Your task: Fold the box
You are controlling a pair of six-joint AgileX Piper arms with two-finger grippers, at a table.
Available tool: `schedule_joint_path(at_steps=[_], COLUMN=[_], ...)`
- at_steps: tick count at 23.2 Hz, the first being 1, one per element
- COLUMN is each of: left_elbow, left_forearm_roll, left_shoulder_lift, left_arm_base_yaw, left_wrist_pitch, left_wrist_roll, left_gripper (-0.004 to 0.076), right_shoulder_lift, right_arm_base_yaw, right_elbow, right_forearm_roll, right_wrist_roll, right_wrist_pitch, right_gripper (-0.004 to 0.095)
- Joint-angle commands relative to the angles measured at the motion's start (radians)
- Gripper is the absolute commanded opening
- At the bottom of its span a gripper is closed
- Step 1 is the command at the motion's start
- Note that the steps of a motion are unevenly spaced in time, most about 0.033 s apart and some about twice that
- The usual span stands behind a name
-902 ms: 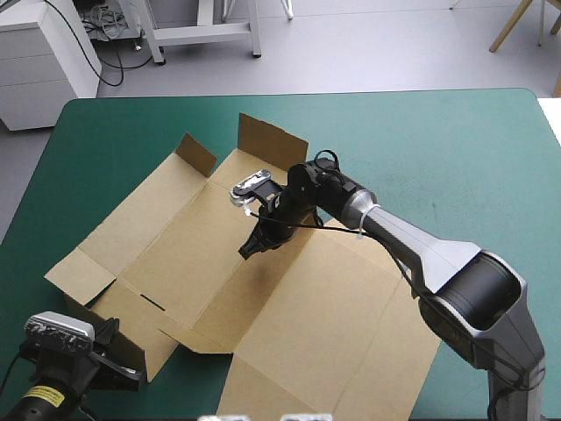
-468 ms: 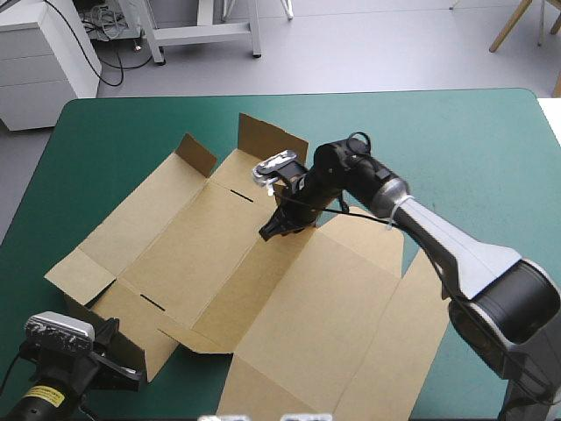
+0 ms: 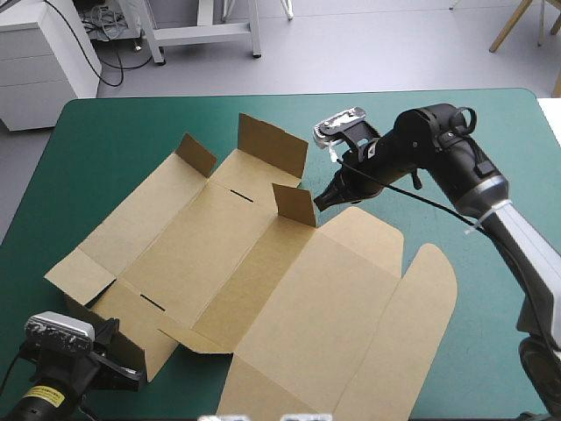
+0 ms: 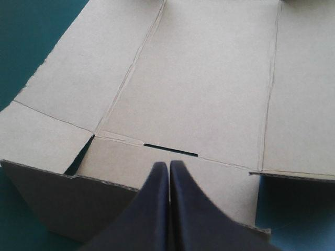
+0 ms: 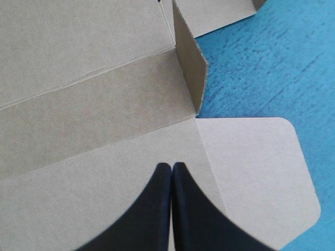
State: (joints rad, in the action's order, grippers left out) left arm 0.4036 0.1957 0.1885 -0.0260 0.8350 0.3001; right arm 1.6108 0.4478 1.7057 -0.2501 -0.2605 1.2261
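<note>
Judging the box (image 3: 263, 289) stiff yet light, pinch its upright flap (image 5: 188, 57) just ahead of your right gripper (image 5: 171, 206); it and your left gripper (image 4: 168, 209) sit clenched, empty.

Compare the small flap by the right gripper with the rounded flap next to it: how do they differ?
The small flap stands upright; the rounded flap lies flat on the teal-green cover. The small flap has square corners; the rounded flap's are curved. Both are brown board, part of one box.
</note>
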Motion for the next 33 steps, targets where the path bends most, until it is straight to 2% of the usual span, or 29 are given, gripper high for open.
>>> schedule_joint_path(at_steps=[1, 12, 14, 15, 16, 17, 18, 19, 20, 21, 26, 29, 33], left_elbow=[0.037, 0.037, 0.037, 0.037, 0.037, 0.037, 0.037, 0.037, 0.037, 0.037, 0.037, 0.037, 0.037], left_forearm_roll=[0.017, 0.017, 0.017, 0.017, 0.017, 0.017, 0.017, 0.017, 0.017, 0.017, 0.017, 0.017, 0.017], left_shoulder_lift=[0.018, 0.018, 0.018, 0.018, 0.018, 0.018, 0.018, 0.018, 0.018, 0.018, 0.018, 0.018, 0.018], left_arm_base_yaw=[0.002, 0.002, 0.002, 0.002, 0.002, 0.002, 0.002, 0.002, 0.002, 0.002, 0.002, 0.002, 0.002], left_wrist_pitch=[-0.065, -0.066, -0.066, -0.066, -0.066, -0.066, -0.066, -0.066, -0.066, -0.066, -0.066, -0.066, -0.066], left_wrist_roll=[-0.001, -0.001, -0.001, -0.001, -0.001, -0.001, -0.001, -0.001, -0.001, -0.001, -0.008, -0.014, -0.014], left_gripper=[-0.001, -0.001, -0.001, -0.001, -0.001, -0.001, -0.001, -0.001, -0.001, -0.001, -0.001, -0.001, -0.001], right_shoulder_lift=[-0.08, -0.079, -0.079, -0.079, -0.079, -0.079, -0.079, -0.079, -0.077, -0.074, -0.059, -0.038, 0.004], right_arm_base_yaw=[-0.007, -0.007, -0.007, -0.007, -0.007, -0.007, -0.007, -0.007, -0.007, -0.007, -0.007, -0.007, -0.007], right_elbow=[0.029, 0.029, 0.029, 0.029, 0.029, 0.029, 0.029, 0.029, 0.029, 0.029, 0.029, 0.038, 0.071], right_forearm_roll=[0.004, 0.008, 0.029, 0.039, 0.051, 0.053, 0.066, 0.068, 0.071, 0.071, 0.029, 0.002, -0.025], right_wrist_roll=[0.0, 0.0, -0.002, -0.002, -0.002, -0.002, -0.002, -0.002, -0.002, -0.002, -0.002, -0.143, -0.215], right_wrist_pitch=[-0.023, -0.023, -0.023, -0.023, -0.023, -0.023, -0.023, -0.023, -0.024, -0.031, -0.086, -0.156, -0.195], right_gripper=[-0.0019, -0.0019, 0.0013, 0.0049, 0.0152, 0.0212, 0.0401, 0.0466, 0.0585, 0.0631, 0.0608, 0.0559, 0.0529])
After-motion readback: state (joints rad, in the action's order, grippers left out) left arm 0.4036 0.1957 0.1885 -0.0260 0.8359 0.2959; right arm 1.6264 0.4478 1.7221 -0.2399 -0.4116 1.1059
